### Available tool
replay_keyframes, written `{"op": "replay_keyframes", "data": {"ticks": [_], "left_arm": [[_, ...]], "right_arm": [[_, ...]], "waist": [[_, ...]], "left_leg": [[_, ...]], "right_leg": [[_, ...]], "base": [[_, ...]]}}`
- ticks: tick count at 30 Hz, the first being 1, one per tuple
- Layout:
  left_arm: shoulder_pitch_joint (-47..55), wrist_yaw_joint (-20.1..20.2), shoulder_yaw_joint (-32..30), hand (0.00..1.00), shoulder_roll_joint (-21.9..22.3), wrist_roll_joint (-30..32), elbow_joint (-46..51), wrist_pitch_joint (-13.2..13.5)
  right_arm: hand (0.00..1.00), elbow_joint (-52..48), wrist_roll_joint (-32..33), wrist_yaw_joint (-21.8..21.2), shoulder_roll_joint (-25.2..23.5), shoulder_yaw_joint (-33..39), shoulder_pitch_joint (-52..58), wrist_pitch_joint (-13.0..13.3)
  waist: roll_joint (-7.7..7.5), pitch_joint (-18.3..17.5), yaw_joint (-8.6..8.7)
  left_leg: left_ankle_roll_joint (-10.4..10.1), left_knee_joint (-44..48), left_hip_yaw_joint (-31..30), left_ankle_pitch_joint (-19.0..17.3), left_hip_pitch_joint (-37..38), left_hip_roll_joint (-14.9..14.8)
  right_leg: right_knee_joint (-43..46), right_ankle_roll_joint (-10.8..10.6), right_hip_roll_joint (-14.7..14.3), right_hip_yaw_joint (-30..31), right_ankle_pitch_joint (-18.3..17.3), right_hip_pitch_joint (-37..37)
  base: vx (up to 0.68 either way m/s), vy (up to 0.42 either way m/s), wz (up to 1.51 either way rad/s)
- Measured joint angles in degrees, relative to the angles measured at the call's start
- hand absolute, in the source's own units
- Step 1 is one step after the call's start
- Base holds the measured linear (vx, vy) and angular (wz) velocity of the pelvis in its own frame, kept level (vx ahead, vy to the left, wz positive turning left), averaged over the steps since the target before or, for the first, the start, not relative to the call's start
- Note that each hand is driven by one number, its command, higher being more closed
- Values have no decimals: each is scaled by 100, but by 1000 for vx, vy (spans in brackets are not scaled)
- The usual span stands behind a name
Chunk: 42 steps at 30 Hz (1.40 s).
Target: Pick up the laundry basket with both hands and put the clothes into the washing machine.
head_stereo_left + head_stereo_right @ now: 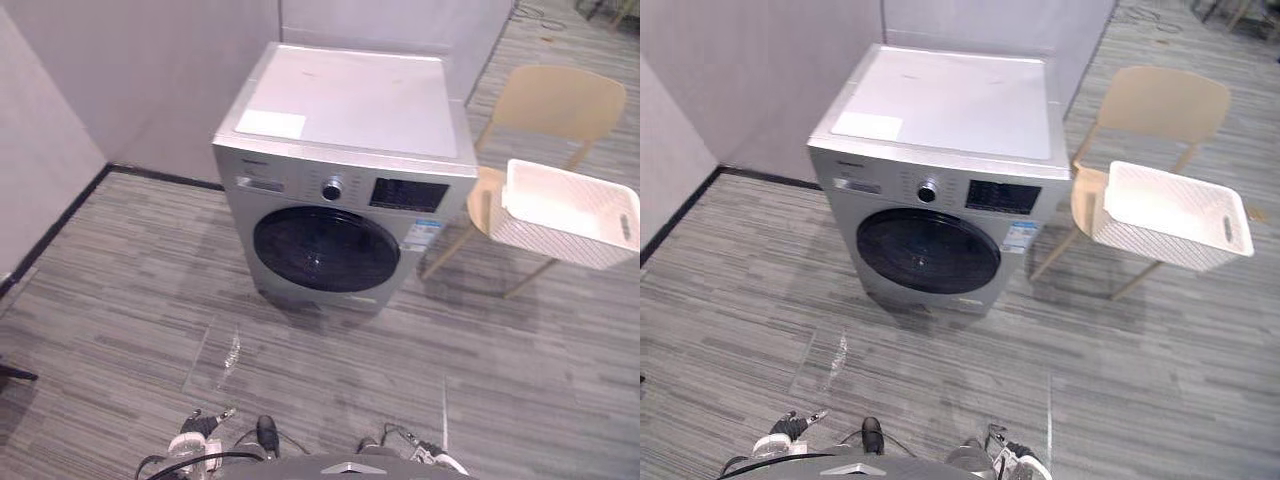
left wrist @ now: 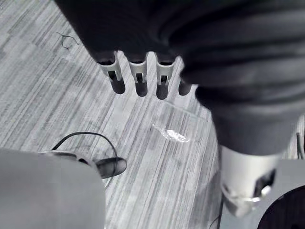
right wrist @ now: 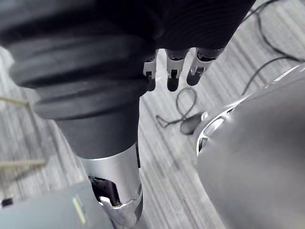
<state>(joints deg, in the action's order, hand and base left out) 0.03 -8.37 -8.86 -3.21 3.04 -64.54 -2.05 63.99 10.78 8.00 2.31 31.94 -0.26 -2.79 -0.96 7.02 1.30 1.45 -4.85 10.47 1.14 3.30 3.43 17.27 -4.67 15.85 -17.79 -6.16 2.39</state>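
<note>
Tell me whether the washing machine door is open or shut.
Shut. The round dark door sits flush in the front of the washing machine, with no gap at its rim and nothing swung outward.

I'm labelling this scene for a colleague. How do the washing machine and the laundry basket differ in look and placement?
The washing machine is silver-grey with a dark round door; the laundry basket is white with perforated walls. The washing machine stands on the floor; the laundry basket rests on a tan chair beside it. The washing machine's door is shut; the laundry basket is open on top. Both are boxy.
</note>
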Motion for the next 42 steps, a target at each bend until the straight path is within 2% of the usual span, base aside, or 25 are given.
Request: {"op": "replay_keyframes", "data": {"ticks": [1,2,3,4,5,7,11,13,15,17,19,20,21,24,26,29,30,31,33,35,37,39,40,41,42], "left_arm": [[41,5,169,0,-14,2,37,-1],[66,3,216,0,-35,-1,75,0],[82,3,222,0,-59,-4,124,-1],[77,4,223,0,-63,-15,154,-4],[77,1,106,0,-84,-26,305,-9],[97,10,-159,0,-14,-65,416,-10],[155,48,-474,0,155,-60,520,-12],[160,91,-599,0,277,-29,511,-5],[164,111,-774,0,329,-3,476,-7],[163,110,-907,0,367,9,479,-8],[165,111,-979,0,338,107,486,-9],[154,105,-1035,0,358,130,482,-13],[153,107,-1030,0,419,164,481,-12],[196,90,-990,0,543,162,433,-12],[228,19,-847,0,513,147,432,-6],[261,-91,-740,0,542,-79,361,-7],[282,-128,-735,0,548,-110,368,-5],[287,-138,-731,0,535,-128,379,-8],[301,-146,-733,0,491,-215,389,-9],[298,-140,-672,0,390,-242,393,-4],[302,-142,-673,0,388,-241,376,-11],[296,-144,-615,0,319,-223,313,-60],[246,-131,-624,0,259,-218,325,-62],[230,-135,-621,0,196,-164,329,-55],[257,-137,-632,0,91,-133,301,-97]], "right_arm": [[0,-9,15,-6,17,-1,14,4],[0,-42,33,-17,27,24,17,14],[0,-110,17,-36,20,9,18,14],[0,-148,19,-36,-4,3,33,12],[0,-271,21,-36,-147,-8,50,17],[0,-502,23,-36,-273,-45,160,18],[0,-872,69,-27,-330,-220,462,29],[0,-918,126,-26,-327,-214,578,36],[0,-934,131,-27,-322,-190,626,34],[0,-951,130,-27,-324,-194,670,32],[0,-953,129,-29,-363,-192,680,31],[0,-952,130,-33,-399,-162,675,28],[0,-950,130,-35,-370,-34,617,34],[0,-888,147,-42,-333,80,284,-54],[0,-661,388,-389,-183,156,163,-532],[0,-630,571,-501,-61,132,170,-718],[0,-629,717,-499,-42,162,198,-730],[0,-629,799,-441,-67,281,239,-730],[0,-628,872,-283,-74,323,277,-705],[0,-634,842,-136,-263,446,352,-395],[0,-623,672,-31,-342,567,453,-46],[0,-452,676,25,-353,775,397,18],[0,-326,675,46,-379,859,344,29],[0,-246,679,65,-404,906,342,25],[0,-195,677,84,-433,909,358,26]], "waist": [[20,-21,33],[-3,-26,36],[-65,-17,18],[-25,13,38],[-173,164,42],[-231,217,4],[-183,224,24],[-39,201,67],[16,194,70],[29,177,62],[-99,90,62],[-155,38,73],[-32,7,59],[261,-42,28],[262,-45,51],[400,-126,123],[443,-131,149],[458,-74,192],[440,-19,202],[285,-17,207],[276,-51,250],[251,-64,314],[92,-1,237],[110,17,226],[-6,-45,224]], "left_leg": [[55,5,-250,-17,109,112],[136,10,-362,-26,155,171],[272,39,-622,-42,251,270],[384,78,-794,-48,337,305],[590,345,-1186,-158,382,363],[612,734,-1603,-380,385,374],[637,1108,-2570,-697,692,535],[609,1415,-3444,-1040,806,534],[558,1725,-3921,-1315,803,525],[435,2048,-4416,-1653,812,471],[157,2204,-4600,-1935,802,395],[37,2212,-4599,-2032,825,275],[-72,2226,-4575,-2107,833,72],[-321,2207,-4347,-1980,776,-433],[-502,2353,-4250,-1771,675,-499],[-596,2953,-3914,-1717,323,-476],[-658,3605,-3426,-1682,9,-466],[-886,4240,-2797,-1546,-299,-542],[-1021,4717,-1791,-1280,-472,-844],[-1000,4538,-995,-1130,-400,-960],[-670,3497,125,-1542,-109,-1183],[-648,2170,209,-1573,266,-991],[-556,1686,182,-1418,396,-887],[-522,1592,168,-1340,377,-857],[-509,1423,155,-1238,414,-779]], "right_leg": [[1271,15,296,81,117,-415],[1823,141,399,265,296,-655],[2825,434,460,810,945,-1124],[3305,418,427,1093,1070,-1362],[4325,208,79,1708,619,-1824],[4904,163,-450,2040,248,-2314],[4343,-12,-788,2280,147,-2854],[2790,-25,-957,2559,179,-2662],[1998,-78,-1010,2709,349,-2468],[1326,-88,-999,2702,647,-2209],[746,-110,-915,2680,1119,-1867],[677,-353,-881,2557,667,-1701],[565,-357,-962,2299,240,-1575],[612,-79,-1373,2054,56,-1568],[563,55,-1496,2035,-20,-1531],[376,128,-1558,1998,-9,-1437],[268,147,-1554,1905,9,-1306],[210,145,-1521,1791,60,-1108],[99,133,-1445,1677,82,-814],[-40,98,-1157,1513,108,-639],[-203,-6,-963,1120,195,-617],[-329,-83,-924,852,263,-640],[-467,-39,-874,809,377,-644],[-577,24,-879,839,466,-632],[-765,-5,-869,908,556,-583]], "base": [[159,146,104],[177,135,110],[193,96,92],[306,97,136],[247,51,123],[228,31,128],[259,-22,153],[304,-201,188],[299,-275,158],[389,-393,141],[452,-507,107],[420,-497,74],[399,-492,56],[260,-431,18],[111,-312,-5],[81,-173,7],[51,-60,38],[42,-44,43],[17,-13,41],[-26,24,61],[-65,85,101],[-50,78,103],[-79,71,71],[-99,94,24],[-54,60,-7]]}}
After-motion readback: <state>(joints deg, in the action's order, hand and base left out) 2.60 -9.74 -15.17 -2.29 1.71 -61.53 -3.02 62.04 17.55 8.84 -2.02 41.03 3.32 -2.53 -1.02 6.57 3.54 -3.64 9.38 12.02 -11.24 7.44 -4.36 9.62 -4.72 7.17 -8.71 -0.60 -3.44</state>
